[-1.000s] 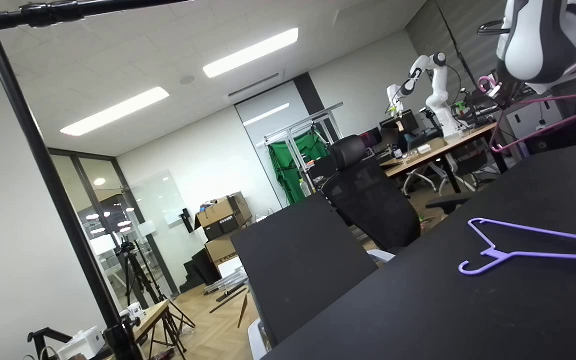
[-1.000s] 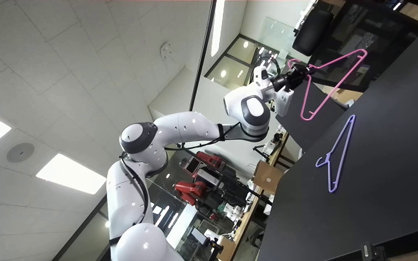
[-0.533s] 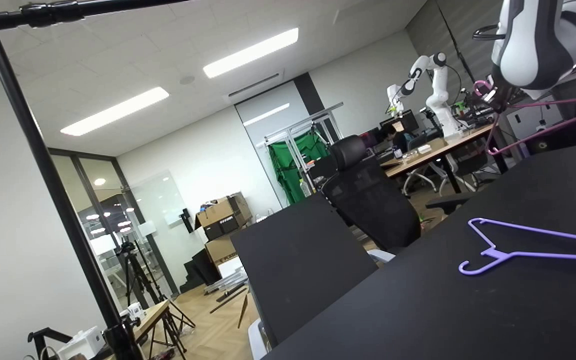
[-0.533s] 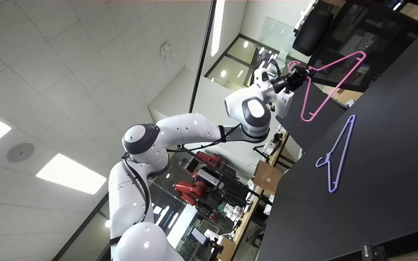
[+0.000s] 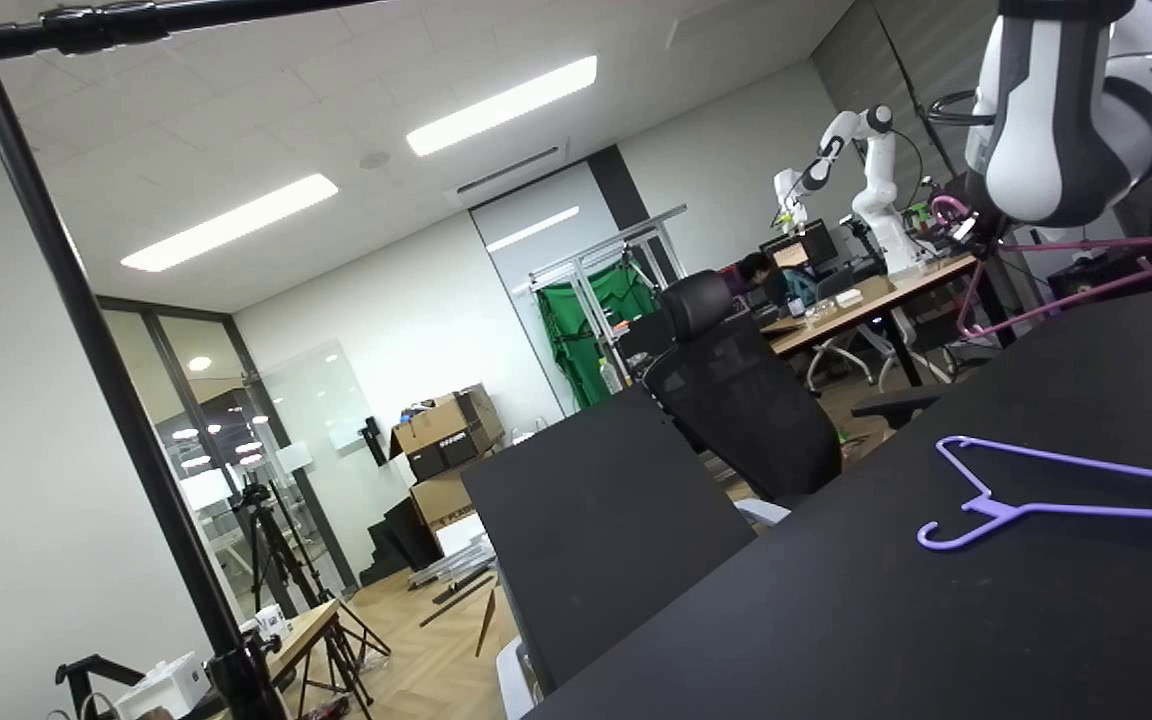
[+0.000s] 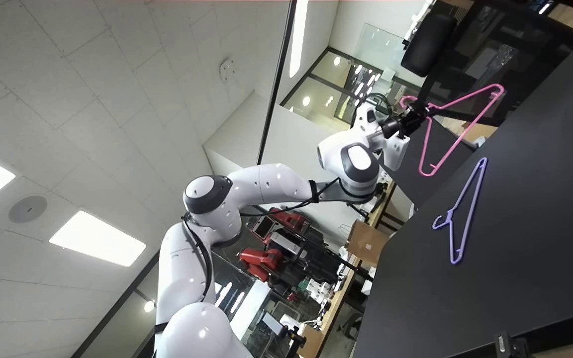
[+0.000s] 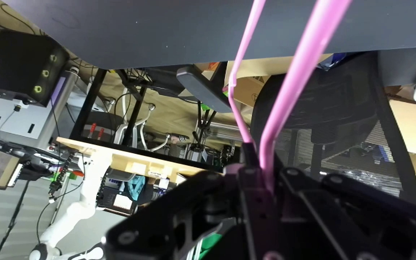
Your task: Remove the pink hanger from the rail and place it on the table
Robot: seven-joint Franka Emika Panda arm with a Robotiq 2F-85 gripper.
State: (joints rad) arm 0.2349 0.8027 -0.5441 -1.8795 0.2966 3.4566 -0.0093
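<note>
The pink hanger (image 5: 1086, 244) is off the rail and held in the air above the far side of the black table (image 5: 836, 620). It also shows in an exterior view (image 6: 467, 132), where the table (image 6: 525, 223) lies below and to the right of it. My gripper (image 6: 427, 110) is shut on the pink hanger near its neck, with the hook on the arm's side and the triangle pointing away. In the wrist view two pink rods of the hanger (image 7: 298, 74) run up from between my fingertips (image 7: 262, 159), over the table's edge (image 7: 157, 32).
A purple hanger (image 5: 996, 508) lies flat on the table and also shows in an exterior view (image 6: 471, 210). A black mesh chair (image 5: 746, 400) stands against the table's edge. A black pole frame (image 5: 96, 330) rises at the side.
My gripper has come down with the pink hanger, most in the last half second. The hanger is lower and nearer the tabletop. The purple hanger has not moved.
</note>
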